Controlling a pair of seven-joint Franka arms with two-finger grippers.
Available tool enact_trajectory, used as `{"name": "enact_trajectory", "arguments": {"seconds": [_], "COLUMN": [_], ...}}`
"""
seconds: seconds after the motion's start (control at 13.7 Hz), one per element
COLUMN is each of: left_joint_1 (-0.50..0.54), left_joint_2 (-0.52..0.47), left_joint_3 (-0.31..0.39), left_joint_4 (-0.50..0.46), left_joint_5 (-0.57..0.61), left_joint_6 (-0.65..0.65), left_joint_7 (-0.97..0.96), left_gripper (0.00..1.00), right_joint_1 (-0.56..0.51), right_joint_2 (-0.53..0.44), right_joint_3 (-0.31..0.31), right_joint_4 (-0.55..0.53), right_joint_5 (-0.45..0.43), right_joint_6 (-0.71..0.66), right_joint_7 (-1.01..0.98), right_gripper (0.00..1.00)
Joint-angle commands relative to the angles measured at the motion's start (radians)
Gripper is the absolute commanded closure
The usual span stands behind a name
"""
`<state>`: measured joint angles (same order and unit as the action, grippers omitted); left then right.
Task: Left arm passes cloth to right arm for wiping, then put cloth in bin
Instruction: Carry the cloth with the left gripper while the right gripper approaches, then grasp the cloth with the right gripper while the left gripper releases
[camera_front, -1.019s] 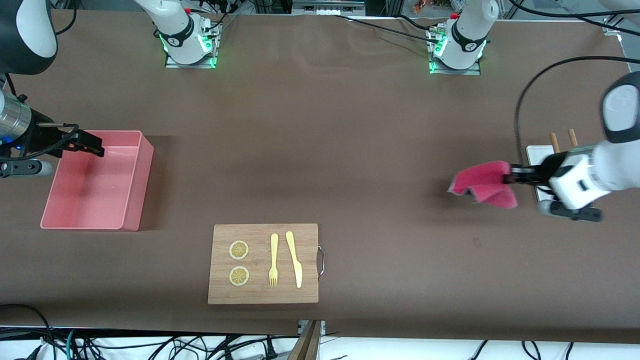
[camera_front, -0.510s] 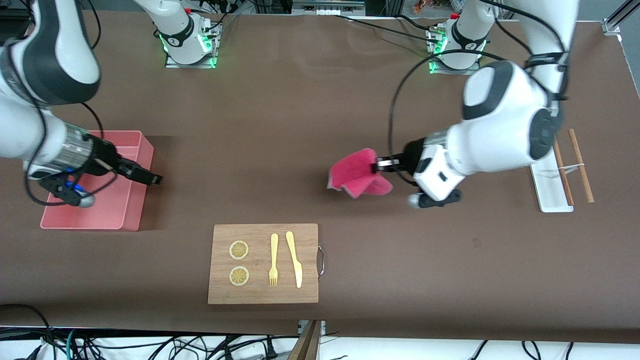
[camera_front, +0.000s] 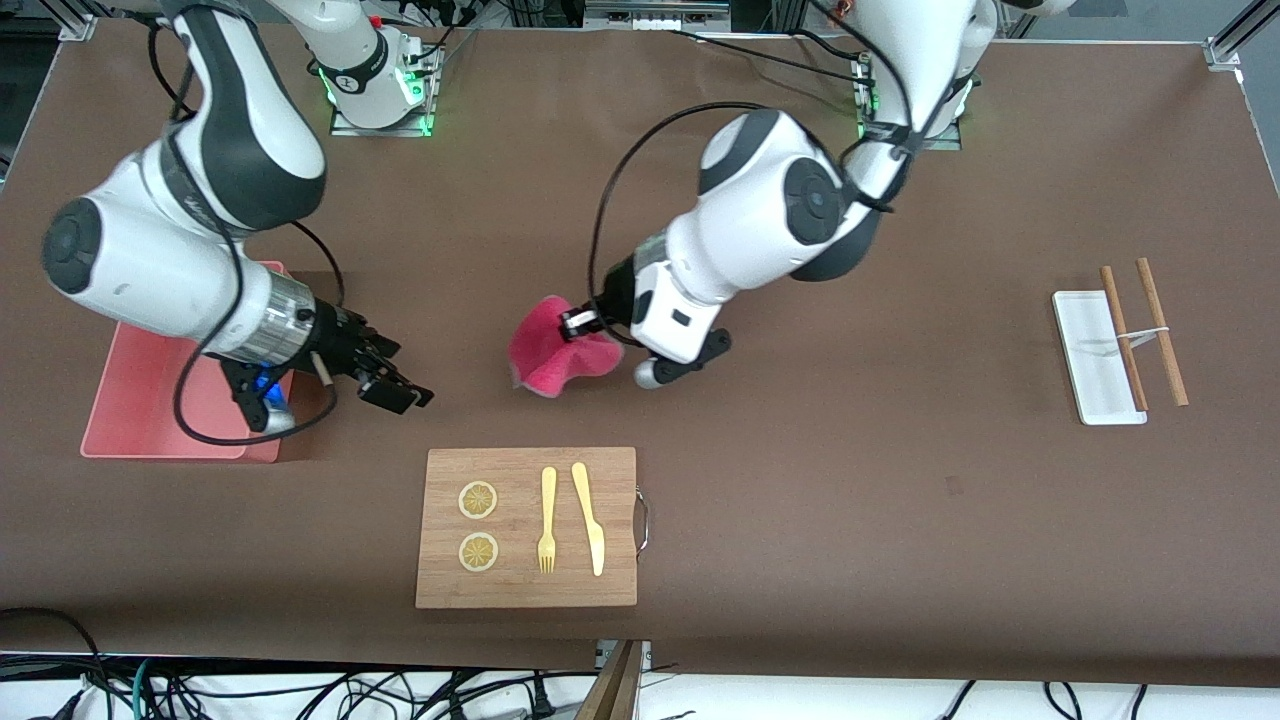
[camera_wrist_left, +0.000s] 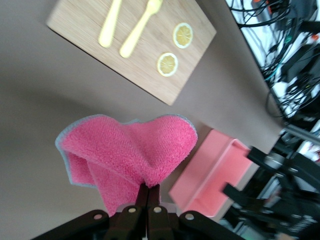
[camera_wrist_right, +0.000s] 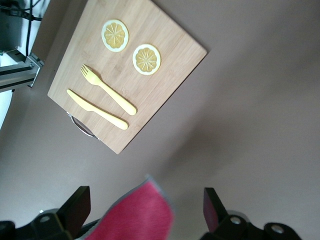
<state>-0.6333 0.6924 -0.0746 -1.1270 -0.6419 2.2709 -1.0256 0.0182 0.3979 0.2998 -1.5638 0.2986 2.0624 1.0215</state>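
Holding the magenta-pink terry cloth (camera_front: 556, 349) clamped in our left pincer (camera_front: 577, 323) above the brown desk (camera_front: 800, 480), we keep our right pincer (camera_front: 392, 386) spread apart beside the salmon-pink rectangular plastic bin (camera_front: 140, 420).

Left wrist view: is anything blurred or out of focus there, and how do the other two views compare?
Left wrist view: the cloth is sharp in the shut left end effector; the bin and the clutter past it are smeared. Right wrist view: the cutting board is crisp, but the cloth edge between the open right end effector fingers is soft. Front view: evenly lit, no glare.
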Motion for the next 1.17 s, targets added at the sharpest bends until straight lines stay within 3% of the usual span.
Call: {"name": "enact_trajectory", "arguments": {"seconds": [0.0,0.29,0.8,0.87,0.95,1.02,1.09], "left_joint_1": [-0.009,-0.002,0.003,0.003,0.004,0.004,0.004], "left_joint_2": [0.047,0.047,0.047,0.047,0.045,0.047,0.047], "left_joint_3": [0.018,0.019,0.021,0.021,0.021,0.021,0.021], "left_joint_4": [0.081,0.081,0.078,0.078,0.078,0.076,0.078], "left_joint_5": [-0.134,-0.159,-0.156,-0.156,-0.156,-0.156,-0.156], "left_joint_6": [0.044,0.044,0.044,0.044,0.044,0.044,0.044], "left_joint_7": [-0.04,-0.034,-0.025,-0.025,-0.025,-0.025,-0.025], "left_gripper": [1.0,1.0,1.0,1.0,1.0,1.0,1.0], "right_joint_1": [-0.006,0.028,0.039,0.039,0.037,0.034,0.028], "right_joint_2": [0.041,0.091,0.107,0.105,0.104,0.104,0.105], "right_joint_3": [0.007,0.007,0.09,0.097,0.1,0.101,0.099], "right_joint_4": [0.001,-0.002,-0.044,-0.056,-0.061,-0.059,-0.058], "right_joint_5": [0.019,0.02,0.036,0.042,0.059,0.085,0.123], "right_joint_6": [0.044,0.11,0.105,0.102,0.099,0.088,0.073], "right_joint_7": [0.023,0.072,0.221,0.226,0.224,0.224,0.218], "right_gripper": [0.0,0.0,0.0,0.15,0.53,0.79,0.95]}}
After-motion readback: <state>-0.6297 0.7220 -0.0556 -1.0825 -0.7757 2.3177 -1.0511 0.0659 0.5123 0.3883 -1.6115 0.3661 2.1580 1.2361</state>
